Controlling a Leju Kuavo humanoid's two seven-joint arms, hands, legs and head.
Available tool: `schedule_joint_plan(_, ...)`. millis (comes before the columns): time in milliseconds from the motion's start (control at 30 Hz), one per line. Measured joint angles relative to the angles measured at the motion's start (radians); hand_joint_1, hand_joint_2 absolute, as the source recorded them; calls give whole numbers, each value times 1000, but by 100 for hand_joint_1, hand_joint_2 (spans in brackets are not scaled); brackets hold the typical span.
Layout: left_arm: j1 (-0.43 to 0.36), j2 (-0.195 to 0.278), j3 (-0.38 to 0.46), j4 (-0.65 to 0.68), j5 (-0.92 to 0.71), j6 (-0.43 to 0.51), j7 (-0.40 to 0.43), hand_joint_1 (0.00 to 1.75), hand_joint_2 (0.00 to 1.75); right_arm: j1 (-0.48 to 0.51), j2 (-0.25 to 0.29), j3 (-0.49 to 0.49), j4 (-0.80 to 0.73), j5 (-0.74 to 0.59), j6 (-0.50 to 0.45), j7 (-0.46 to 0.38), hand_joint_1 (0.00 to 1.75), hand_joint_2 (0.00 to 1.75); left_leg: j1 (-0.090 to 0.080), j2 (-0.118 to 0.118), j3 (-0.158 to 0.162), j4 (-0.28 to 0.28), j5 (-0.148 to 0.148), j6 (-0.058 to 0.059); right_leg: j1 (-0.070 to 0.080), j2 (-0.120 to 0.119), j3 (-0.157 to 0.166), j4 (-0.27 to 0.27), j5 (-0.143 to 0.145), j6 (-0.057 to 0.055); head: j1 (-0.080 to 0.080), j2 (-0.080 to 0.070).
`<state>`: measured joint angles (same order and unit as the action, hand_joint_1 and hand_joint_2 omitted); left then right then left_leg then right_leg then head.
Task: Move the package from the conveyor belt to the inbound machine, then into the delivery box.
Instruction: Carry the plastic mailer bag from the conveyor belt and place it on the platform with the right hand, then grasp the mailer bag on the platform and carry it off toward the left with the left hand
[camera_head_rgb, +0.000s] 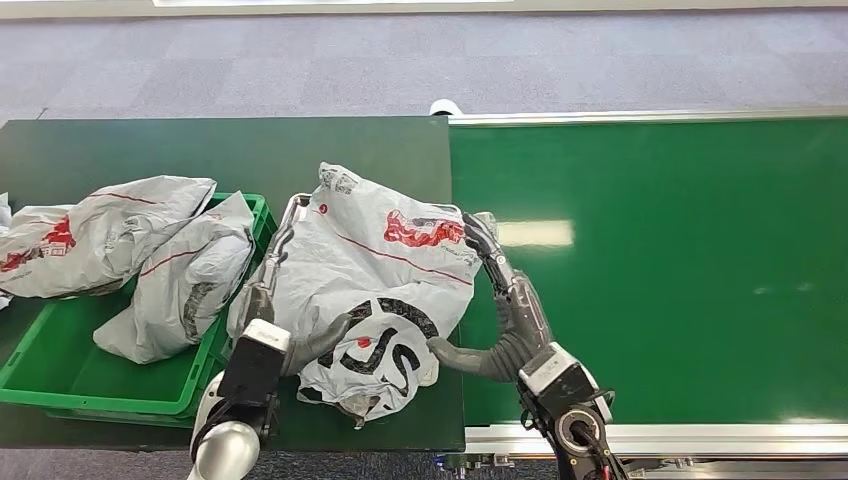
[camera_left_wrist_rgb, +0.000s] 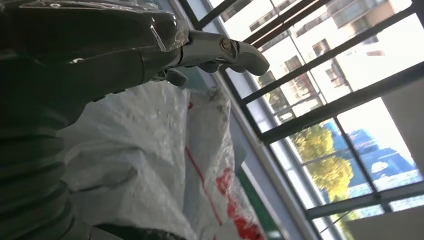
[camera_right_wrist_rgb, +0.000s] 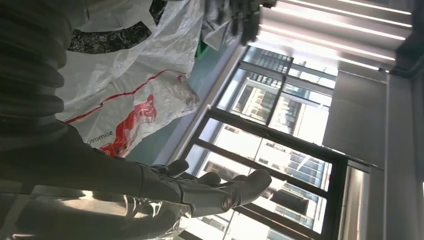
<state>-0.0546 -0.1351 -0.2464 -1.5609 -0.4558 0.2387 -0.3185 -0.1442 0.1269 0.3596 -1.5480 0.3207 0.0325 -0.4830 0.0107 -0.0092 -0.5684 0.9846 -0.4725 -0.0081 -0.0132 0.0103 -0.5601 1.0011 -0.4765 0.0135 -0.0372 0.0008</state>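
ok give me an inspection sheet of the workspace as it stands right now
surface: dark green table beside the brighter green conveyor belt with a metal edge rail.
job's things: grey plastic package with red and black print, lying on the table between the two hands.
clutter: green crate at the left holding two more grey packages, one slumped over its rim.
grippers: left hand pressed against the package's left side; right hand against its right side, thumb under the lower edge.
cables: short red and black wires at the right wrist.
surroundings: grey carpet; large windows in the wrist views.
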Motion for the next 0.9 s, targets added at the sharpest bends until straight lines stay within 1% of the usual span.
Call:
schedule_joint_plan(100,-65,0,-68,117,-227,-63,148,0,175,62,2,-34,-45,-59,29,-38,0,175,0,0,0,0,0,0,0,0,0,0,0,0,0,0)
schedule_joint_plan(133,-86,-2,-86,149,-283,-69,179,0,175,72,4,-39,-50,-62,34,-40,0,175,0,0,0,0,0,0,0,0,0,0,0,0,0,0)
schedule_joint_plan(300,-162,-14,-137,265,-437,-95,255,2,175,80,17,-44,-49,-62,56,-41,0,175,0,-1,0,0,0,0,0,0,1,0,0,0,0,0)
schedule_joint_plan(333,-176,-18,-145,292,-450,-104,262,41,175,81,20,-44,-49,-61,59,-41,0,175,0,-1,0,0,0,0,0,0,1,0,0,0,0,0)
schedule_joint_plan(433,-211,-28,-161,372,-453,-142,260,164,175,80,27,-46,-44,-60,65,-41,0,175,0,-1,0,0,0,0,0,0,1,0,0,0,0,0)
schedule_joint_plan(467,-220,-31,-164,395,-447,-154,254,168,175,79,29,-46,-42,-60,66,-41,0,175,0,-1,0,0,0,0,0,0,1,0,0,0,0,0)
schedule_joint_plan(500,-228,-34,-166,416,-440,-161,248,167,175,79,30,-47,-40,-60,67,-41,0,175,0,-1,0,0,0,0,0,0,1,0,0,0,0,0)
schedule_joint_plan(633,-256,-41,-167,465,-424,-167,232,163,175,79,34,-49,-32,-60,67,-41,0,175,0,-1,0,0,0,0,0,-1,2,0,0,0,0,0)
schedule_joint_plan(800,-276,-43,-163,492,-399,-167,214,158,175,79,35,-56,-27,-58,67,-41,0,175,0,-1,2,0,0,0,0,-1,4,0,0,0,0,0)
schedule_joint_plan(900,-283,-43,-160,501,-385,-165,202,149,175,80,35,-60,-25,-57,67,-41,0,175,0,-1,3,0,0,0,0,-1,5,0,0,0,0,0)
